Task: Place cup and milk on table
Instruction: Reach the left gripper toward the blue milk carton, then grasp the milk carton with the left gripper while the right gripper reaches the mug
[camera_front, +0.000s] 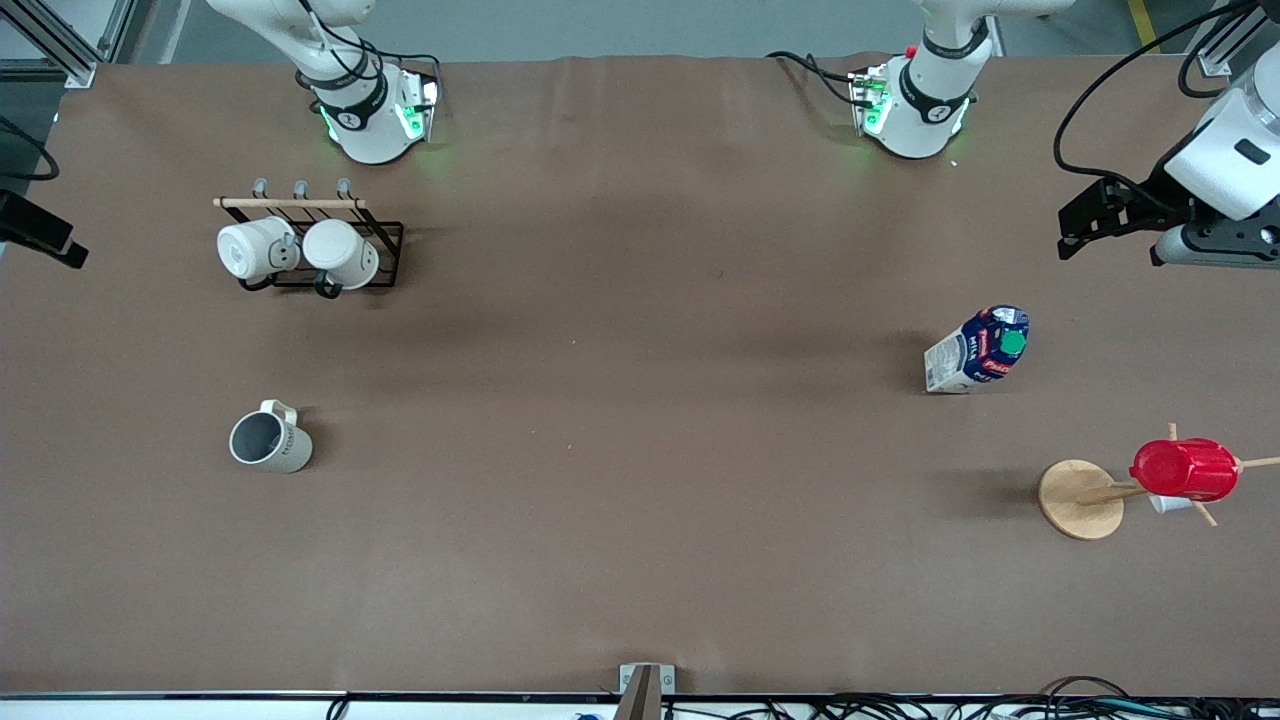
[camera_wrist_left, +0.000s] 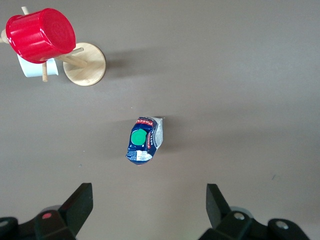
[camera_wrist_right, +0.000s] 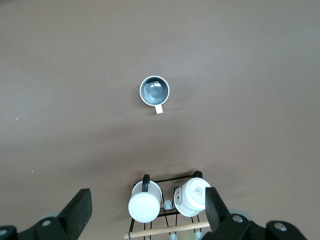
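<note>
Cup (camera_front: 270, 441) and milk carton (camera_front: 980, 350) stand free on the brown table (camera_front: 640, 500); left gripper (camera_wrist_left: 149, 207) and right gripper (camera_wrist_right: 147, 210) hover high, fingers spread, apparently not done yet.

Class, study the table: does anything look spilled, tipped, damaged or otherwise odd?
Nothing stands out. The cup and the milk both stand upright on the table, far apart, with no spill visible. The red cup hangs on its wooden stand, seemingly as intended.

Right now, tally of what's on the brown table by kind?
Mugs and cups: 5 (cream-white mug with grey inside, two all-white mugs, red ribbed cup, white cup on the peg stand)
Milk cartons: 1 (blue-and-white, green cap)
Racks and stands: 2 (black wire rack, wooden peg stand)
Total: 8
</note>
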